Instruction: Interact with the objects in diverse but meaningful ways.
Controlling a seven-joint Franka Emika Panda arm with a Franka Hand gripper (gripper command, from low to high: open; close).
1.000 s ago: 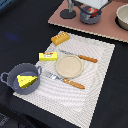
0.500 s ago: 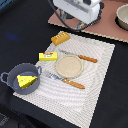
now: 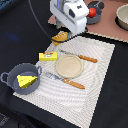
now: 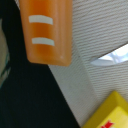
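Exterior view showed the gripper [image 3: 64,31], aperture impossible to tell, above the golden bread loaf [image 3: 60,37] at the ribbed mat's [image 3: 100,75] 11 o'clock edge; cheese wedge [image 3: 26,79] sat in the grey pot [image 3: 11,75].

Black table [image 3: 15,30], bearing one pale striped placemat [image 3: 100,75]. On the mat: grey two-handled pot [image 3: 15,76], yellow box with red marks [image 3: 48,56], round tan plate [image 3: 68,66], golden bread loaf [image 3: 60,37], two orange-handled utensils [image 3: 86,59].
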